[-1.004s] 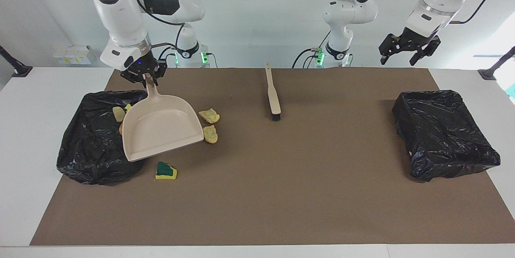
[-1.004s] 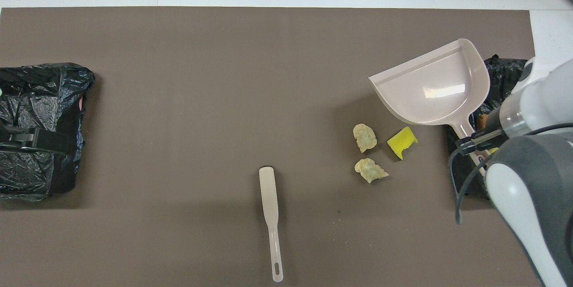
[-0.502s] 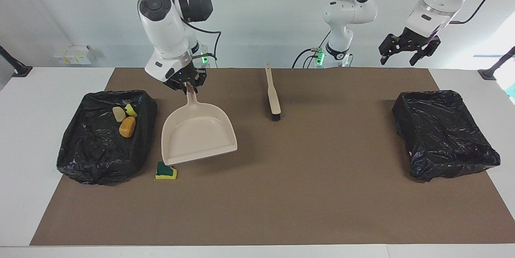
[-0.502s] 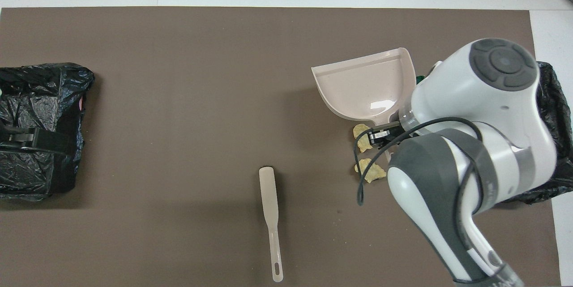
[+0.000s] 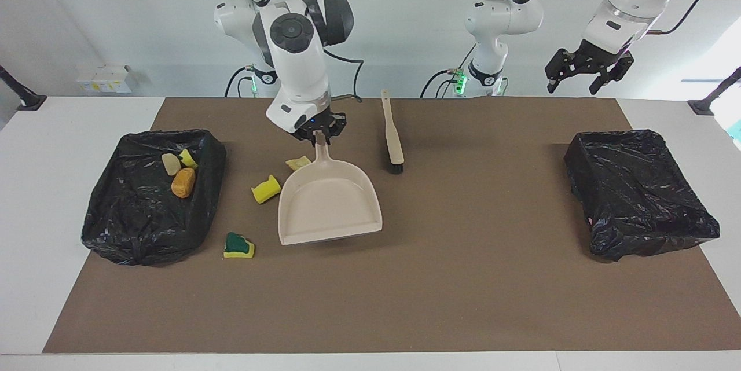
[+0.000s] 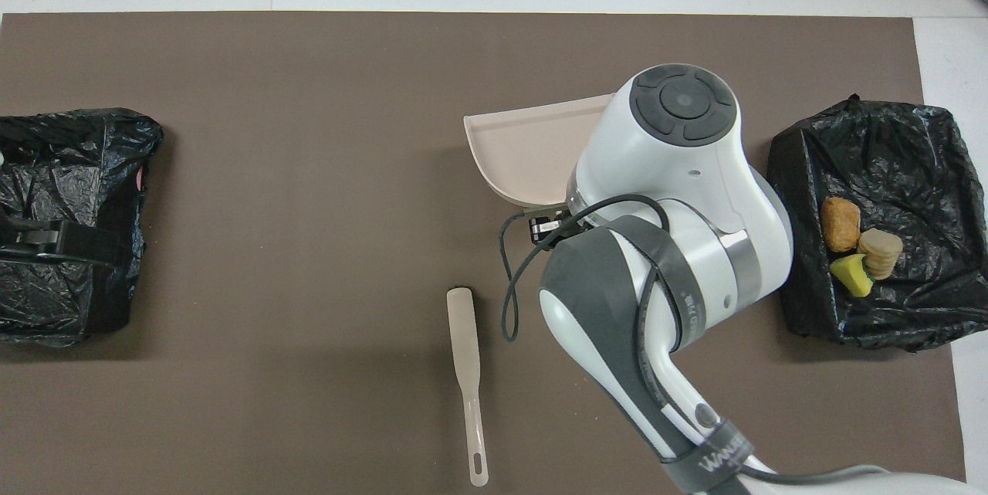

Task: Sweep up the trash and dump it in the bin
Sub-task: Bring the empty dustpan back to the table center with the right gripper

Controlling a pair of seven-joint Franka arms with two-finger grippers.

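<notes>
Brown matting is covering the tabletop (image 5: 463,301); right gripper (image 5: 317,135) jaws are clamping the dustpan (image 5: 327,203) handle, its mouth pointing away from the robots, trash (image 5: 266,189) lying beside it toward the filled bin (image 5: 110,226); left gripper (image 5: 587,73) is waiting, jaws apart

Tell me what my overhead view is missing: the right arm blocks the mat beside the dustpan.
Observer: Four bits lie there: a yellow sponge chunk, two pale lumps and a yellow-and-green sponge.
Operator: Report the dustpan's load.
Observer: The dustpan is empty; the right gripper is shut on its handle.
Operator: Check the left gripper.
Observer: The left gripper hangs open and empty, raised at the left arm's end of the table.
</notes>
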